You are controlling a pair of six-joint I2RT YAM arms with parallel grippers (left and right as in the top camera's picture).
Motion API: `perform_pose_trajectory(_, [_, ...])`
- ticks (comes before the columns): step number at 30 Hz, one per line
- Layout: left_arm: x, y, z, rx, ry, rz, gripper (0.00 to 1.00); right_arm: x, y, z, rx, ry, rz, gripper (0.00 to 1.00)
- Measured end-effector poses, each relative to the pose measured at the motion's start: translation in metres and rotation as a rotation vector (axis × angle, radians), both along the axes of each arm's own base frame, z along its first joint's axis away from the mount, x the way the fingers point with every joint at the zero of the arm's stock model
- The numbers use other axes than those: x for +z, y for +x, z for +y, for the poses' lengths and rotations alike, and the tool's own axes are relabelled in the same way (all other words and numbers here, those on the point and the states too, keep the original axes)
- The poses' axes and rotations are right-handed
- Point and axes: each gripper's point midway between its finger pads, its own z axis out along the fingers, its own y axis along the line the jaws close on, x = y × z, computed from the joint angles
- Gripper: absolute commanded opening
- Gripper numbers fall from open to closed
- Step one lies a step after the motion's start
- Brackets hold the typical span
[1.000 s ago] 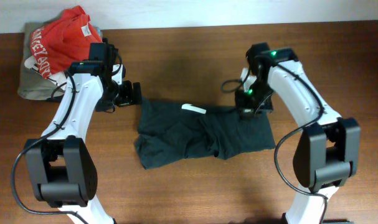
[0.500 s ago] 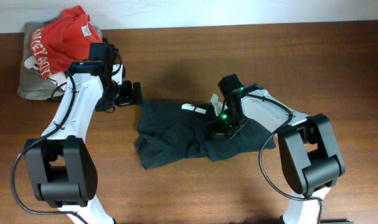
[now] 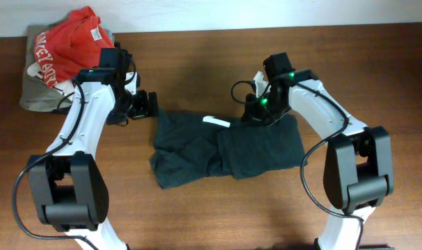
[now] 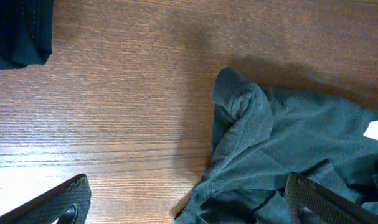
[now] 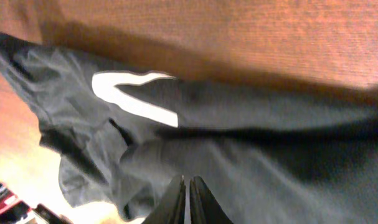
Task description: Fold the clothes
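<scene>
- A brown wooden desk (image 3: 197, 62) seen from above, with two white and black robot arms reaching in from its near edge, one on each side.
- In the far left corner of the desk lies a crumpled red shirt (image 3: 68, 45) with white lettering, heaped on top of a beige-grey garment (image 3: 37, 94).
- Just right of that heap, the left gripper (image 3: 147, 105) hangs over bare wood, towards the far edge. Its jaws stand spread as wide as they go, with nothing between them. Its wrist camera shows the two fingers (image 4: 70, 199) far apart at the bottom of the view, and a rolled corner of dark cloth just beyond them.
- The dark navy-black T-shirt (image 3: 224, 149) lies in the middle of the desk, bunched into a wrinkled band running left to right. Its left end lies just beside the left gripper, not touching it.
- A small white neck label (image 3: 216, 121) shows along the shirt's far edge, near the middle.
- The right gripper (image 3: 256, 113) sits at the shirt's far edge, just right of the label. Its jaws are pressed together into a narrow slit, pointing down at the cloth. Whether any fabric is pinched between them, I cannot tell.
</scene>
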Motion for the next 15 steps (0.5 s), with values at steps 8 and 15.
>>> perform_pose_trajectory(8, [0.000, 0.000, 0.000, 0.000, 0.000, 0.001, 0.99, -0.010, -0.037, 0.034, 0.141, 0.016, 0.054, 0.15])
perform_pose_trajectory(15, [0.000, -0.001, 0.000, 0.000, 0.000, 0.004, 0.99, -0.052, -0.032, 0.045, 0.117, 0.023, 0.084, 0.16])
